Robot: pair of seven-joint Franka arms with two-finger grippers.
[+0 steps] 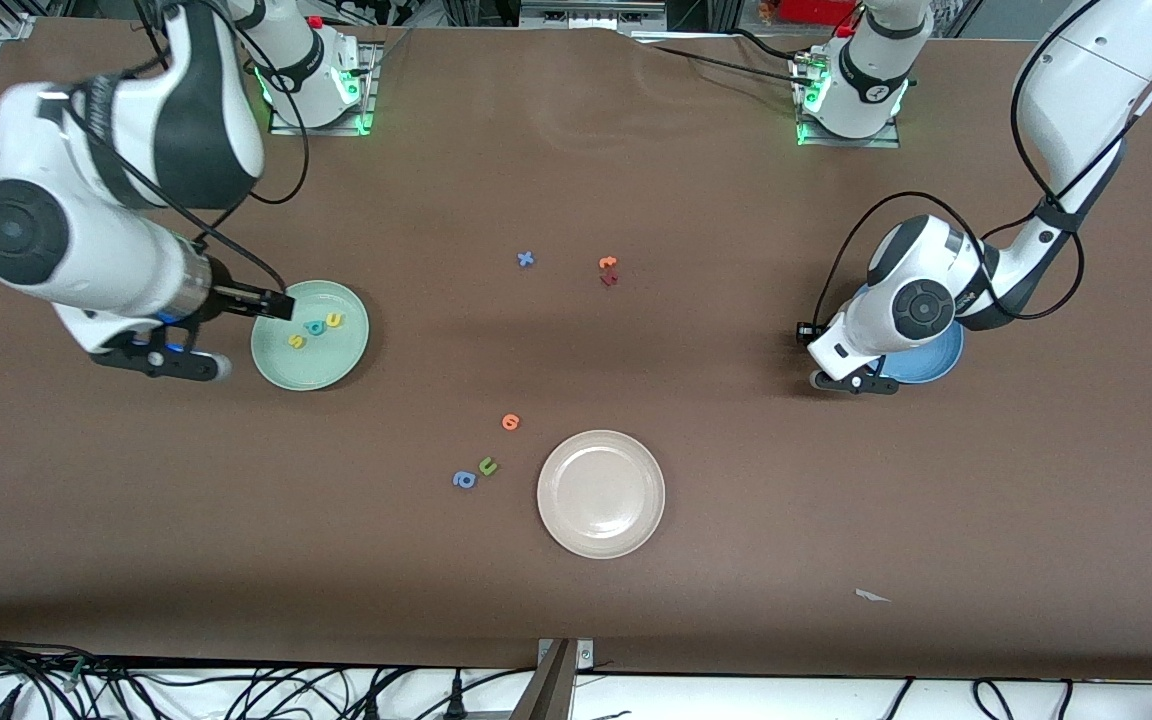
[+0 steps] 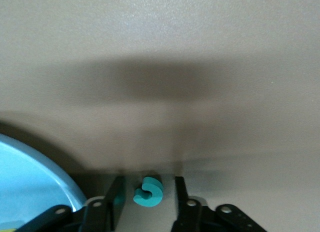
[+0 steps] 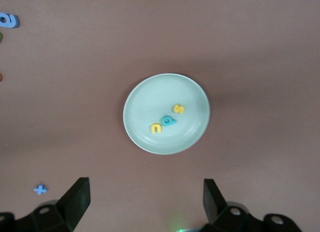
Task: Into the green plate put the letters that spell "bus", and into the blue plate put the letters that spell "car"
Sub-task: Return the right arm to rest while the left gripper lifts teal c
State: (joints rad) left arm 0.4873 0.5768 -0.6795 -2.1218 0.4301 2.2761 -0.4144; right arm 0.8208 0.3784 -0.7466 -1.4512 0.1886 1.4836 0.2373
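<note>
The green plate (image 1: 271, 368) lies toward the right arm's end of the table and holds a yellow "s" (image 1: 297, 341), a teal "b" (image 1: 315, 327) and a yellow "u" (image 1: 334, 320). My right gripper (image 1: 276, 305) hangs open over that plate's rim, with nothing between its fingers. The right wrist view shows the green plate (image 3: 150, 96) below my right gripper (image 3: 145, 188). My left gripper (image 1: 851, 384) is low at the table beside the blue plate (image 1: 939, 362), which the arm mostly hides. In the left wrist view, a teal "c" (image 2: 148, 192) lies between the open jaws of my left gripper (image 2: 148, 198), with a gap on each side.
A cream-white plate (image 1: 601, 493) sits nearer the front camera at mid-table. Beside it lie an orange letter (image 1: 510, 422), an olive "u" (image 1: 487, 466) and a blue "a" (image 1: 463, 480). Farther back lie a blue "x" (image 1: 526, 259) and two orange-red letters (image 1: 608, 270).
</note>
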